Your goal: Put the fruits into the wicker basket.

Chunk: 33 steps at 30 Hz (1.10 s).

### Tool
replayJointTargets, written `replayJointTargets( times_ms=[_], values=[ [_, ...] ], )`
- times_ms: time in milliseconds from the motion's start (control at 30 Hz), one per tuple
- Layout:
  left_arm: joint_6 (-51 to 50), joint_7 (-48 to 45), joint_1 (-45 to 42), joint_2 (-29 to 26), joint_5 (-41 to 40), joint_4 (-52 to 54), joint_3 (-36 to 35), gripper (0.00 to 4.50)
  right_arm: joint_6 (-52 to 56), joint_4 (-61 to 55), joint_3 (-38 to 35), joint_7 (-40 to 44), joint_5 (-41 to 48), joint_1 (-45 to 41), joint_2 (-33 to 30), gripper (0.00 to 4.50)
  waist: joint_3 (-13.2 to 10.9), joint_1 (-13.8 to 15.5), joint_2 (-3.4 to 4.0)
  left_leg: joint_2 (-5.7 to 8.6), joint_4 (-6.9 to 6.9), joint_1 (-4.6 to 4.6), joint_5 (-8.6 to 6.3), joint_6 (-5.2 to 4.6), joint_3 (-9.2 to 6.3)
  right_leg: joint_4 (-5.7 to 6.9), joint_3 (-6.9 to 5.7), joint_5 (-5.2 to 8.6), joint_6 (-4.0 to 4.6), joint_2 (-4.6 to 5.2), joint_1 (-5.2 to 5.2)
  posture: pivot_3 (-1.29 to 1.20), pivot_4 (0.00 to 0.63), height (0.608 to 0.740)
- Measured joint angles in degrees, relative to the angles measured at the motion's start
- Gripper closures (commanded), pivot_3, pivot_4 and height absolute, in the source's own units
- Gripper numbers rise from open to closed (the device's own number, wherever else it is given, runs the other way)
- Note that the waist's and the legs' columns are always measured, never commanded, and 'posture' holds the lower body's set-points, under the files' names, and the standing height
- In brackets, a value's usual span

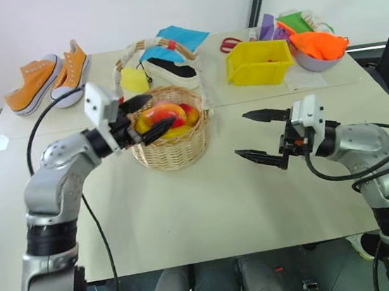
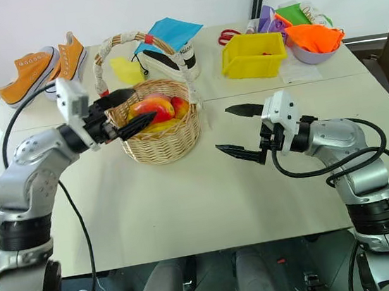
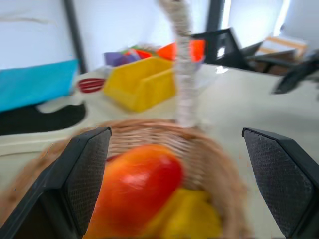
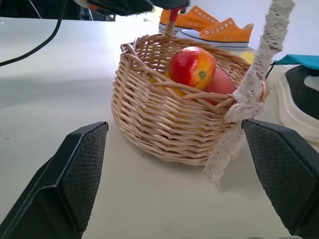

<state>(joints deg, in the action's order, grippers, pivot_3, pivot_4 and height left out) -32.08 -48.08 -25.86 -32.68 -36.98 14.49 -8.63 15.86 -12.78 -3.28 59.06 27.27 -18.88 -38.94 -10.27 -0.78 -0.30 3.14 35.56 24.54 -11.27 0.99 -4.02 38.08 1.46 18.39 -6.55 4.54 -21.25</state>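
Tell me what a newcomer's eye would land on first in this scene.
First the wicker basket at the table's middle, holding a red-and-yellow mango on yellow fruit, with the open left gripper over its rim. The open right gripper hangs empty above the table, to the right of the basket. Behind, along the far edge, stand orange sneakers on the left and a yellow bin on the right.
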Motion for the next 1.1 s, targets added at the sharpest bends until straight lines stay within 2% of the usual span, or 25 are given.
replayJointTargets(
  times_ms=[100,200,333,467,633,900,1000,1100],
  values=[
    [-3.1,0.9,5.5,-1.2,-7.1,5.5,-6.2,0.03,-0.1,0.3,-0.1,-0.3,0.0,0.1,0.1,0.00,0.0,-0.1,0.00,0.00,0.00,-0.01,-0.01,0.00,0.00,-0.04,0.04,0.00,0.01,0.04,0.02,0.00,0.150,0.740],
    [-5.7,3.0,10.6,-3.4,-10.7,6.9,-12.0,0.03,-1.0,0.9,-0.2,-1.1,-0.3,0.3,0.6,0.00,0.0,0.0,0.01,0.00,0.00,-0.04,0.00,0.00,-0.01,-0.02,0.03,0.01,0.02,0.04,0.03,0.00,0.150,0.740],
    [-3.9,4.3,15.8,-3.8,-9.9,5.6,-16.3,0.03,-0.9,4.2,-0.4,-8.5,-2.2,-1.9,6.2,0.00,0.0,0.1,0.00,0.01,0.00,-0.05,0.00,0.01,0.01,-0.03,0.05,0.00,0.04,0.05,-0.01,0.00,0.150,0.740],
    [5.8,-0.6,23.9,-5.3,-3.7,2.6,-18.2,0.03,1.4,4.5,0.7,-21.2,-6.8,-7.5,13.7,0.00,0.0,-0.2,0.01,0.00,-0.35,-0.08,0.09,0.16,0.13,-0.02,0.19,0.01,0.08,0.04,-0.20,0.00,0.150,0.740],
    [10.0,-1.5,30.2,-3.3,-3.8,1.3,-23.3,0.03,5.4,4.1,3.9,-35.9,-12.0,-9.9,25.5,0.00,0.1,0.2,-0.07,-0.03,-0.54,-0.01,0.10,0.21,0.05,-0.06,0.11,0.05,0.15,0.06,-0.52,0.00,0.150,0.740],
    [14.3,-1.0,33.8,0.5,-3.9,3.4,-23.7,0.03,7.3,6.6,8.8,-40.7,-15.5,-15.7,30.9,0.00,0.1,-0.3,-0.07,-0.01,-0.51,-0.07,0.10,0.21,0.10,-0.02,0.14,0.04,0.16,0.07,-0.52,0.00,0.150,0.740],
    [15.2,-0.5,34.5,1.1,-3.5,4.1,-23.2,0.00,6.3,10.7,8.6,-42.9,-17.6,-17.6,31.7,0.90,0.1,-0.3,-0.07,-0.01,-0.52,-0.07,0.10,0.21,0.10,-0.03,0.13,0.04,0.16,0.06,-0.52,0.00,0.150,0.740],
    [15.3,-0.4,34.7,1.2,-3.4,4.2,-22.0,0.00,5.6,14.6,8.6,-44.8,-19.6,-18.9,32.3,2.43,0.1,-0.3,-0.06,0.00,-0.53,-0.07,0.11,0.21,0.10,-0.02,0.13,0.04,0.16,0.04,-0.53,0.00,0.150,0.740]
  ],
)
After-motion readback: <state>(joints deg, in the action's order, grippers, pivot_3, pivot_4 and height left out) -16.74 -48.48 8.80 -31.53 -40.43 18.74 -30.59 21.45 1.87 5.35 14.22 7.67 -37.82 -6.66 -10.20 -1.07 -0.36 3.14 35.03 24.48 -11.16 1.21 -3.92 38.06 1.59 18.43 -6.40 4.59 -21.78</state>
